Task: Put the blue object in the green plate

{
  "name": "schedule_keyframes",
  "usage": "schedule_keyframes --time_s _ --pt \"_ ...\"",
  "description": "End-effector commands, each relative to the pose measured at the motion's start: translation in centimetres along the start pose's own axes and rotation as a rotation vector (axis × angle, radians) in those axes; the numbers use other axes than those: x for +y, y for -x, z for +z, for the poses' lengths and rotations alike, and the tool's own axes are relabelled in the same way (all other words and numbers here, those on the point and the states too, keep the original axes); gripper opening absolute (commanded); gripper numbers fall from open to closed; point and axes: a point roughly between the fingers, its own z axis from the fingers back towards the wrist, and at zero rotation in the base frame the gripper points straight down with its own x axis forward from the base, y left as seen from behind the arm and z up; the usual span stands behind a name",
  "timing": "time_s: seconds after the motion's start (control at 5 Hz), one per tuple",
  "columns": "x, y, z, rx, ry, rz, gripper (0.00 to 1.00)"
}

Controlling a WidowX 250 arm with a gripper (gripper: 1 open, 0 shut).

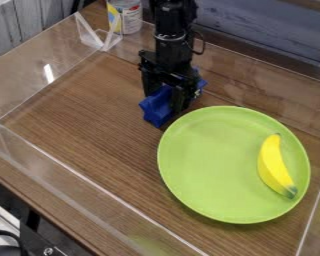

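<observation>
The blue object lies on the wooden table just off the upper-left rim of the green plate. My black gripper stands straight down over the blue object's far end, its fingers on either side of it. The gripper body hides where the fingers meet the block, so whether they press on it is unclear. The blue object rests on the table outside the plate.
A yellow banana lies on the plate's right side. Clear plastic walls ring the work area. A white and yellow bottle stands behind the wall at the back left.
</observation>
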Motion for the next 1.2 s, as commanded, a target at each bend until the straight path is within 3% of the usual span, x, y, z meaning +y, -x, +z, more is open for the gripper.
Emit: schedule_keyframes --time_s 0.0,1.0 --pt "0.92 0.66 -2.27 0.054 0.019 0.076 0.0" --pt "1.17 0.4 -2.07 0.061 0.028 0.098 0.0"
